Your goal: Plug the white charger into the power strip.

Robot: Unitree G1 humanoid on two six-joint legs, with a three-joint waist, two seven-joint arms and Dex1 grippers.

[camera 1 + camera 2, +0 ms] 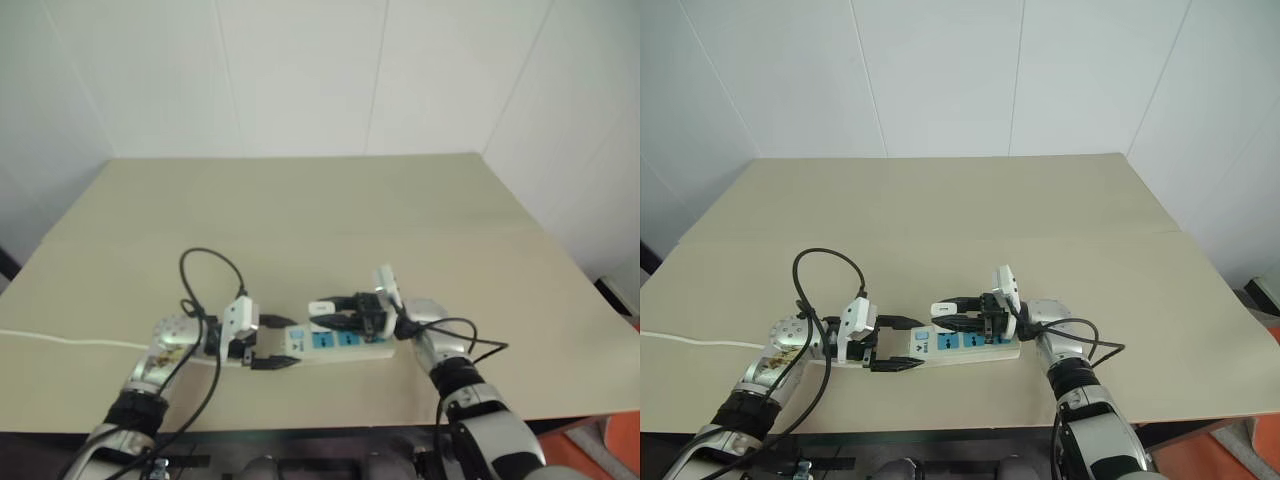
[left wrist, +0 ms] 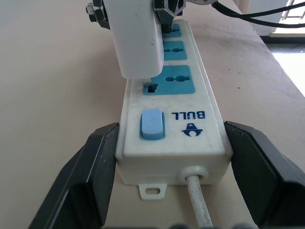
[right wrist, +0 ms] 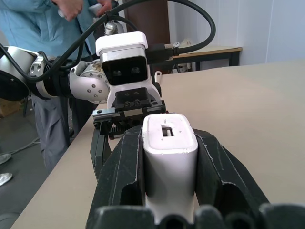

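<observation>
Left gripper [image 2: 167, 176]: my jaws clamp the power strip [image 2: 174, 138], lower centre.
Right gripper [image 3: 169, 191]: my jaws clamp the white charger [image 3: 169, 157].
Advice: I judge prongs need squaring before pressing.

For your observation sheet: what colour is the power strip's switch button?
Light blue, on the white power strip; the left wrist view shows the switch button best.

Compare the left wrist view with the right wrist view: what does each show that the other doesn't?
Left wrist view alone: the long flat white power strip with its blue socket faces, pale blue switch, BULL logo and thin white cord, the strip clamped between the left gripper's black fingers.

Right wrist view alone: the right gripper shut on the charger, the left wrist's white camera housing, and a person in a blue shirt beyond the table.

Both: the small white rounded charger and the beige tabletop.
</observation>
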